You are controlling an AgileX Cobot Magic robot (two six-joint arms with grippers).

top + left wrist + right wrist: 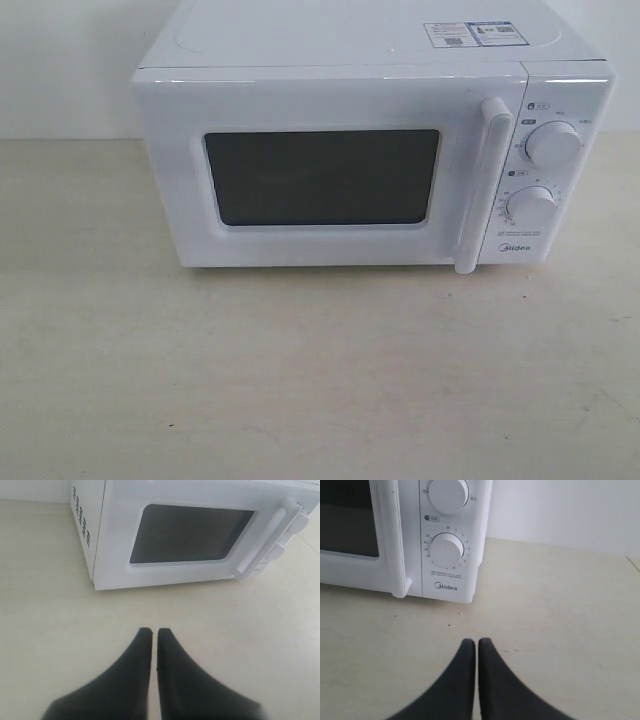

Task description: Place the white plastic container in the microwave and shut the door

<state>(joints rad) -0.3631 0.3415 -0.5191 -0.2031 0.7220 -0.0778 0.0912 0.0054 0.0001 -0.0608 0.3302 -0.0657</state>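
Observation:
The white Midea microwave (pixel 370 150) stands at the back of the table, its door (pixel 320 175) closed, with a dark window and a vertical white bar handle (pixel 480 185). The white plastic container is out of view in every frame. No arm shows in the exterior view. In the left wrist view my left gripper (pixel 151 630) is shut and empty, hovering over bare table short of the microwave (pixel 200 530). In the right wrist view my right gripper (pixel 475 641) is shut with nothing in it, short of the dial panel (pixel 447 550).
Two round white dials (pixel 552 145) (pixel 530 208) sit on the microwave's right panel, and a sticker (pixel 475 33) lies on its top. The beige tabletop (pixel 300 380) spreads in front. A white wall stands behind.

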